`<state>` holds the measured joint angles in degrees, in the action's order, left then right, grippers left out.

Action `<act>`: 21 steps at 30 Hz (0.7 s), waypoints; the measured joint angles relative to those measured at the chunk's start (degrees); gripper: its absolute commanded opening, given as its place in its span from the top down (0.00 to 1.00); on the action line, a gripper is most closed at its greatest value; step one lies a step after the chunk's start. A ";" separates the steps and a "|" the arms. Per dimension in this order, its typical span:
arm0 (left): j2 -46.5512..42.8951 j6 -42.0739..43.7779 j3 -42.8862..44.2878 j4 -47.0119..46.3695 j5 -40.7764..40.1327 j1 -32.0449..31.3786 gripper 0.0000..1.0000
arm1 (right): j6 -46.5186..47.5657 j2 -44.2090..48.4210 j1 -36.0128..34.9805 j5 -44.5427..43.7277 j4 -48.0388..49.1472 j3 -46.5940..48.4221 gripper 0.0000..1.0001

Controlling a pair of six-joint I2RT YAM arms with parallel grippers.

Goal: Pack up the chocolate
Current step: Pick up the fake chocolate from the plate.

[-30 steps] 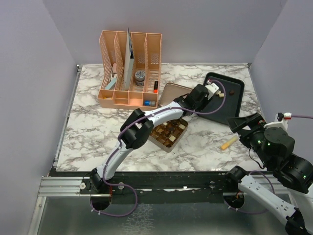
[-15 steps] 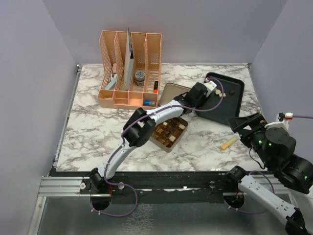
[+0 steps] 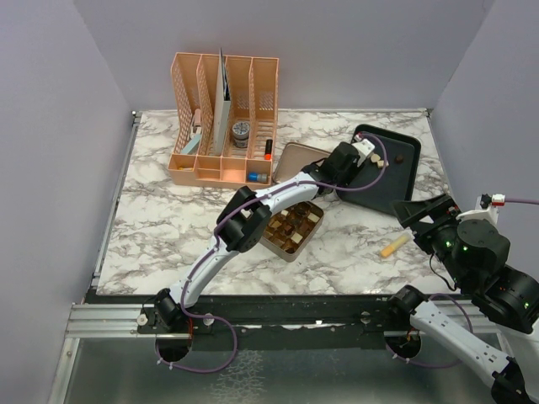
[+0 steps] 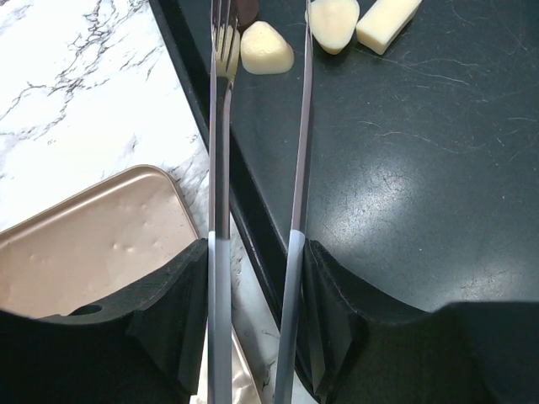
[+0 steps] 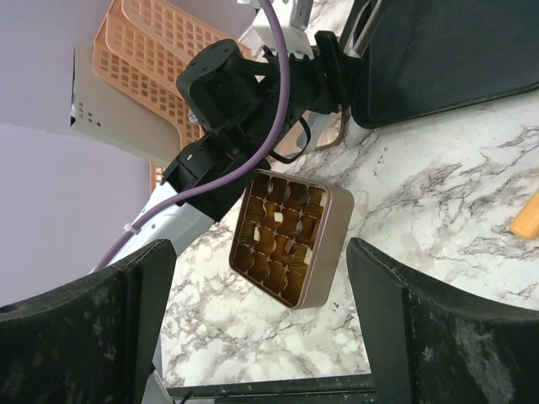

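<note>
The square gold tin (image 3: pixel 290 229) (image 5: pixel 290 244) sits mid-table, with chocolate in several of its paper cups. More chocolate lies on the black tray (image 3: pixel 396 177) (image 4: pixel 404 168). There I see cream pieces (image 4: pixel 266 49) (image 4: pixel 333 21) and one dark piece at the top edge. My left gripper (image 3: pixel 347 162) (image 4: pixel 257 252) is shut on metal tweezers (image 4: pixel 295 168). Their two blades reach over the tray's left rim, and one cream piece lies between them. My right gripper (image 3: pixel 421 210) (image 5: pixel 261 320) hangs open above the table's right side, holding nothing.
The tin's gold lid (image 3: pixel 295 158) (image 4: pixel 84 244) lies just left of the tray. A peach desk organizer (image 3: pixel 223 118) stands at the back left. A yellow-orange stick (image 3: pixel 393 246) (image 5: pixel 526 215) lies on the marble near the right arm.
The left arm has eased a little to the right, carrying the tweezers further over the tray's rim. The right arm has not moved.
</note>
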<state>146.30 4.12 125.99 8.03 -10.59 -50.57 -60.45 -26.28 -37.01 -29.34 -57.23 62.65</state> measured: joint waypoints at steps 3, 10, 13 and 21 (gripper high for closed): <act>0.04 -0.11 0.17 0.07 -0.50 0.00 0.51 | 0.02 0.09 0.00 -0.11 0.00 0.00 0.13; 0.09 -0.94 0.74 0.31 -1.92 0.26 0.51 | 0.02 0.15 0.00 -0.70 0.00 0.00 0.13; 0.11 -1.40 0.76 0.35 -1.88 0.48 0.50 | 0.02 0.42 0.00 -0.92 -0.02 0.00 0.13; 3.41 -1.70 5.05 -0.42 -1.81 0.70 0.49 | 0.04 0.74 0.00 -1.07 0.00 0.00 0.13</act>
<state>149.71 2.42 131.04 7.62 -12.40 -49.87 -60.40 -25.54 -37.01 -30.41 -57.23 62.65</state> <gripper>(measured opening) 0.508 0.873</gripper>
